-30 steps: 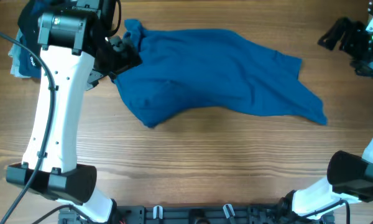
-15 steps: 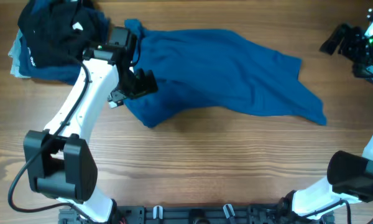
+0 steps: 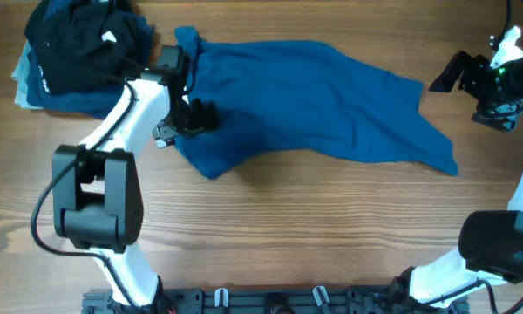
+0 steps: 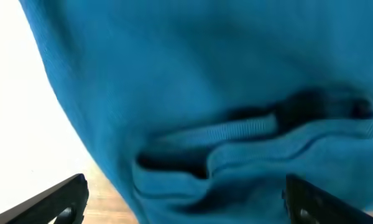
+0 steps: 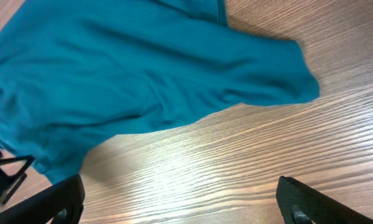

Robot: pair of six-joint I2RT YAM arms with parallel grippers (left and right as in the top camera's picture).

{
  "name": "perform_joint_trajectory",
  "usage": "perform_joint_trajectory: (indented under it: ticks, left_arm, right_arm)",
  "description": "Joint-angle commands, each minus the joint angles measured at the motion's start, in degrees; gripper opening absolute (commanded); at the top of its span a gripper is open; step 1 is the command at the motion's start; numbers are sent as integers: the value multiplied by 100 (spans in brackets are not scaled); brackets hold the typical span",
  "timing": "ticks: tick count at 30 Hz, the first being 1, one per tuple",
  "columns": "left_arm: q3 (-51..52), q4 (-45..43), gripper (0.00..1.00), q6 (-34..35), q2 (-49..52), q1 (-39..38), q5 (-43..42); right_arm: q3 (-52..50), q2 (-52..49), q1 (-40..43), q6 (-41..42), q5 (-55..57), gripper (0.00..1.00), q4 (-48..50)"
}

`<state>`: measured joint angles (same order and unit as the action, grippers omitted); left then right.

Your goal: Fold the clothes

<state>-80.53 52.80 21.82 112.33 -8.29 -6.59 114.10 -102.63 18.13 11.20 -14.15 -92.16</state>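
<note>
Clothes: one mid-blue garment (image 3: 305, 100), unfolded. It lies crumpled across the far half of the wooden tabletop (image 3: 314, 235), running from the far left to a pointed corner at the right. The left wrist view shows one ribbed band bunched among its folds.

Grippers: two.
- Left gripper (image 3: 192, 116): over the garment's left end, jaws spread wide, released, nothing pinched between them. Blue cloth fills most of its wrist view. Cannot tell whether the fingers touch the cloth.
- Right gripper (image 3: 444, 77): near the tabletop's far right, apart from the garment's right edge, jaws spread wide, empty. Its wrist view takes in bare wood and the garment's right corner.

Other cloth: one heap at the far left corner, just beside the garment's left end. Three pieces counted by colour:
- one black piece (image 3: 78, 44) on top
- one navy piece (image 3: 78, 100) beneath it
- one pale blue edge (image 3: 22, 78) poking out at the left
</note>
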Motion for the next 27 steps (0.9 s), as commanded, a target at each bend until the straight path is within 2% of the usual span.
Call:
perform_joint_trajectory:
  ticks: [1, 4, 12, 16, 20, 23, 25, 27]
  left_arm:
    - [37, -157, 100, -522, 116, 223, -649]
    - [129, -310, 99, -538, 127, 262, -918]
    - [527, -444, 97, -669, 138, 262, -1014]
    - [717, -549, 93, -669, 138, 258, -1130]
    - [730, -551, 75, -667, 138, 258, -1204]
    - [730, -546, 49, -667, 138, 258, -1204]
    - [730, -535, 28, -662, 138, 258, -1204]
    - [730, -507, 15, -662, 136, 258, -1202]
  right_arm:
    - [-24, 83, -31, -118, -118, 99, 2]
    - [-24, 83, -28, -116, -116, 99, 2]
    - [-24, 83, -31, -116, -118, 99, 4]
    - [-24, 83, -31, -116, -120, 100, 2]
    - [-24, 83, -28, -111, -138, 99, 2]
    - [-24, 85, -28, -66, -133, 99, 2]
    - [-22, 170, -28, 144, -111, 95, 11]
    - [-22, 385, -28, 490, 2, 96, 50]
